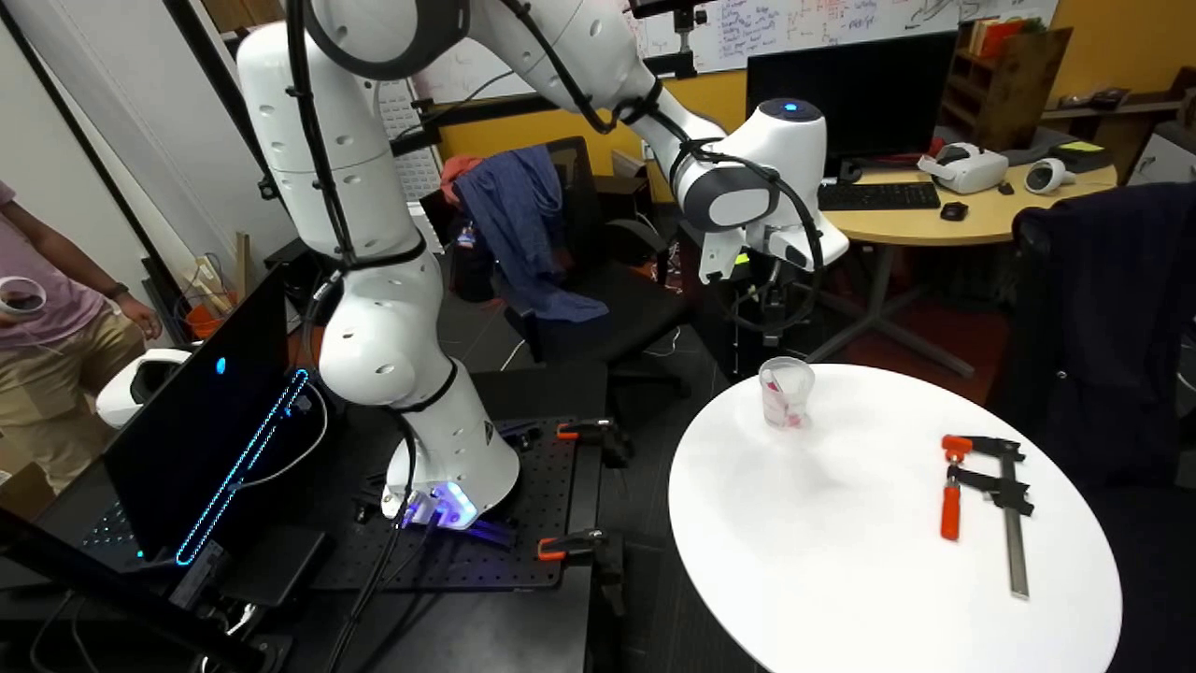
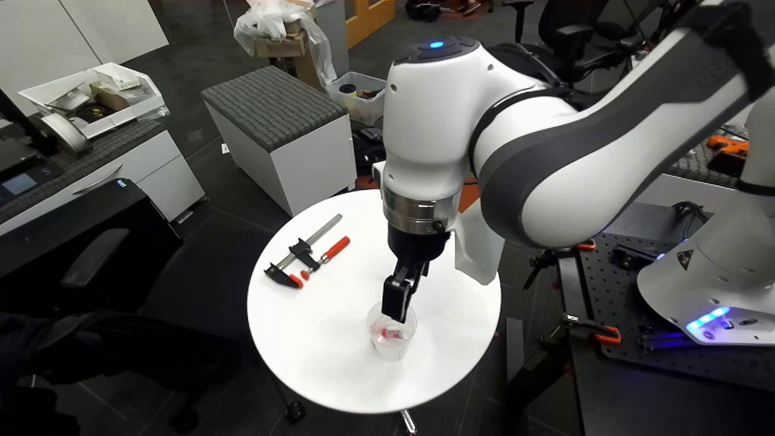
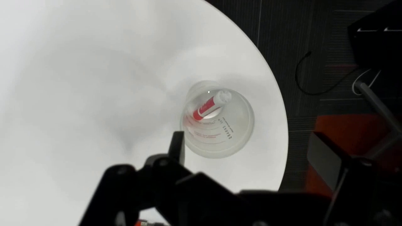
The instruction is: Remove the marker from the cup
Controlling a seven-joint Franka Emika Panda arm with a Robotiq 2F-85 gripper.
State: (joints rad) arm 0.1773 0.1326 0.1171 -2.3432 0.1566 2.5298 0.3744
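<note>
Cup (image 3: 220, 133): translucent plastic, upright, near the edge of the round white tabletop (image 3: 94, 125). Marker (image 3: 207, 108), red with a whitish end, sits slanted inside it, not yet taken out.

Claw (image 3: 246, 146): spread wide in the wrist view. One finger (image 3: 176, 146) shows over the tabletop, just beside the cup's outline; the opposite one shows over dark floor (image 3: 273, 34) and an orange-red patch (image 3: 336, 125) past the tabletop edge.

Writing: cup wall carries print, made out only in the wrist view, letters running reversed. Black capitals, finer dark lines, red lines; wording uncertain. Marker's red band bears a small pale mark, unreadable. Whiteboard (image 1: 813, 33) in an exterior view: handwriting, too small to read. Dark triangular sticker (image 2: 685, 259) on the arm base (image 2: 708, 290) in both exterior views.

Views compared: bar clamp (image 2: 303, 249), red and black, lies near another stretch of the tabletop edge in both exterior views, well apart from the cup. In an exterior view a black fingertip (image 2: 396, 300) overlaps the cup's mouth; touching or apart, cannot tell. In an exterior view a person (image 1: 70, 280) is partly cut off by the frame; there the claw is dark against dark, hard to make out. Plastic bin (image 2: 363, 106) by a padded cabinet (image 2: 315, 175), in an exterior view.
</note>
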